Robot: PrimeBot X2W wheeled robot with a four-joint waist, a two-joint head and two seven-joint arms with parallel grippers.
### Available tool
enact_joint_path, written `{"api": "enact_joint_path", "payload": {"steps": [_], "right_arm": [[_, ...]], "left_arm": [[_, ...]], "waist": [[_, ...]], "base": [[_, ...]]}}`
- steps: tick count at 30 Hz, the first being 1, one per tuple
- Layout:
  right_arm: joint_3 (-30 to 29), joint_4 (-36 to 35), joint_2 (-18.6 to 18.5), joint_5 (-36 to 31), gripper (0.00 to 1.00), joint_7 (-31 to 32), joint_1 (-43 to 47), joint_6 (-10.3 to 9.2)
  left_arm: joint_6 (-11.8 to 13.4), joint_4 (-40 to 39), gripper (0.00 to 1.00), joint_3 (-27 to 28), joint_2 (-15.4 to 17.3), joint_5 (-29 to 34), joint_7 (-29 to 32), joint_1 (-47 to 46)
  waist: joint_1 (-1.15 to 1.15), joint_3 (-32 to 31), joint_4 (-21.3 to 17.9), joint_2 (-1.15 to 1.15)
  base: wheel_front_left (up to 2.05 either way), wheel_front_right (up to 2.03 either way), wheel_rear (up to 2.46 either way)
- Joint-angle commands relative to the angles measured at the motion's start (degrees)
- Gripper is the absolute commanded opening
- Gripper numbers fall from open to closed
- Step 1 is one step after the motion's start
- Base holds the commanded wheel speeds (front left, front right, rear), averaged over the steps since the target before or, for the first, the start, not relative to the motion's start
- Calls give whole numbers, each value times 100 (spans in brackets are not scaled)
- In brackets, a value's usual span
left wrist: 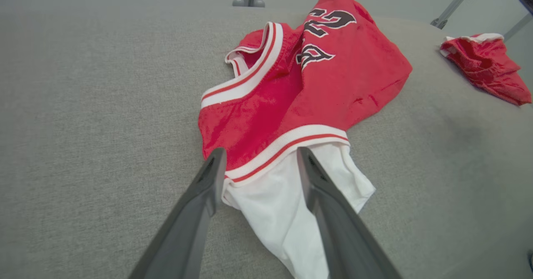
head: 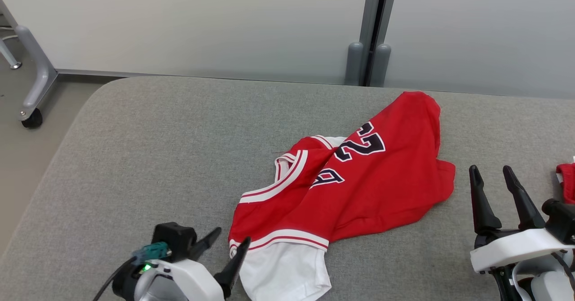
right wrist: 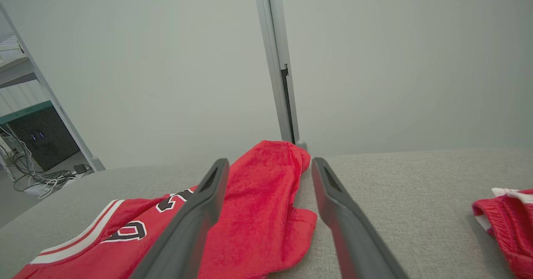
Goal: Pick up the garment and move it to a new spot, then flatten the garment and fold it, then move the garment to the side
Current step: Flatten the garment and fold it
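A crumpled red jersey (head: 368, 188) with white trim and dark numerals lies on the grey counter (head: 157, 157), right of the middle and running from the near edge toward the far side. A white part of it spills out at the near end, below a striped red-and-white band.

The left gripper (head: 232, 236) is at the near left with its fingers spread. In the left wrist view the left gripper (left wrist: 260, 154) straddles the jersey (left wrist: 333, 83) at that striped band, with the white cloth between the fingers. I cannot tell whether they touch it.

The right gripper (head: 490, 170) is at the near right, also spread wide and holding nothing, just right of the jersey's edge. In the right wrist view the right gripper (right wrist: 270, 164) points toward the jersey's (right wrist: 258, 212) far end.

A second red cloth (head: 567, 179) lies at the counter's right edge, apart from the jersey. A pale wall (head: 224, 22) stands beyond the far edge.
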Motion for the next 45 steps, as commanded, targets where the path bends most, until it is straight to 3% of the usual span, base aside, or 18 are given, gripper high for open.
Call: {"api": "enact_joint_path", "payload": {"steps": [1,13,23,37,45], "right_arm": [[-16,-10,4,25,100,-75,40,2],[-35,-96,48,71,100,-156,172,2],[-31,69,18,75,100,19,98,2],[36,2245,-465,470,100,2320,-1787,2],[90,3116,-564,827,100,3023,-2520,2]], "left_arm": [[136,-92,100,200,48,89,-320,68],[676,-6,100,1038,151,380,-1987,521],[567,63,100,928,8,296,-2149,517],[464,73,100,767,-71,371,-2087,132],[408,200,100,718,-129,412,-2141,-99]], "waist": [[0,-33,-33,0],[0,-122,-264,0],[0,-57,-311,0],[0,612,290,0],[0,949,563,0]], "base": [[0,0,0],[0,0,0],[0,0,0],[0,0,0],[0,0,0]]}}
